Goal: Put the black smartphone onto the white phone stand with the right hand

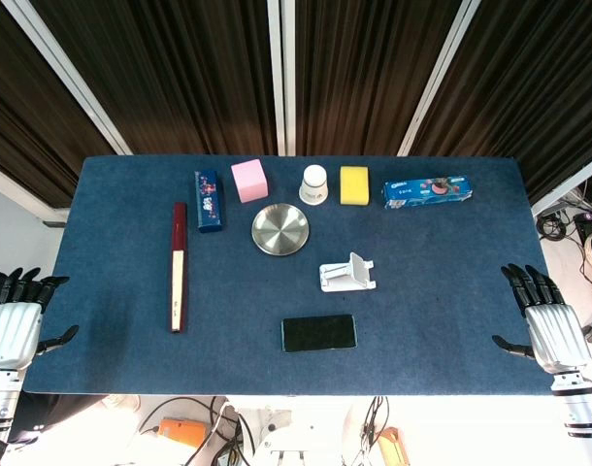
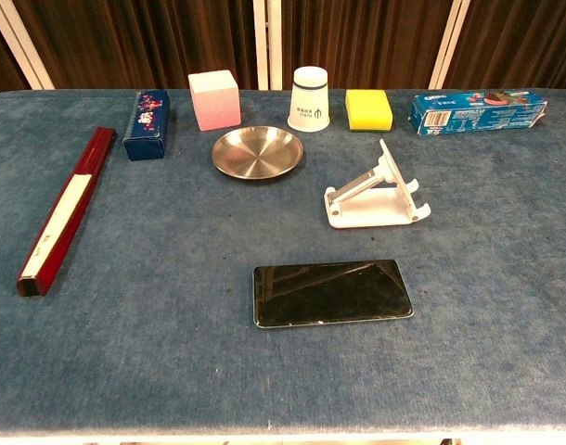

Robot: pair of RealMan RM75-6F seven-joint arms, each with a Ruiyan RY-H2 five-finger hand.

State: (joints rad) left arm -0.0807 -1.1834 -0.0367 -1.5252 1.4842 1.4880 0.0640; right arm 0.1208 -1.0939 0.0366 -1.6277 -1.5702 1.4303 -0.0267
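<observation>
The black smartphone (image 1: 318,333) (image 2: 332,292) lies flat, screen up, near the table's front edge. Just behind it and slightly right stands the white phone stand (image 1: 346,275) (image 2: 376,196), with nothing on it. My right hand (image 1: 543,316) hovers at the table's right front corner, fingers spread and holding nothing, well to the right of the phone. My left hand (image 1: 16,316) hovers beside the left edge, fingers apart and empty. Neither hand appears in the chest view.
A steel dish (image 1: 279,229), pink block (image 1: 248,180), white cup (image 1: 314,183), yellow sponge (image 1: 354,184) and blue cookie box (image 1: 427,191) line the back. A dark blue box (image 1: 209,200) and long red case (image 1: 178,266) sit left.
</observation>
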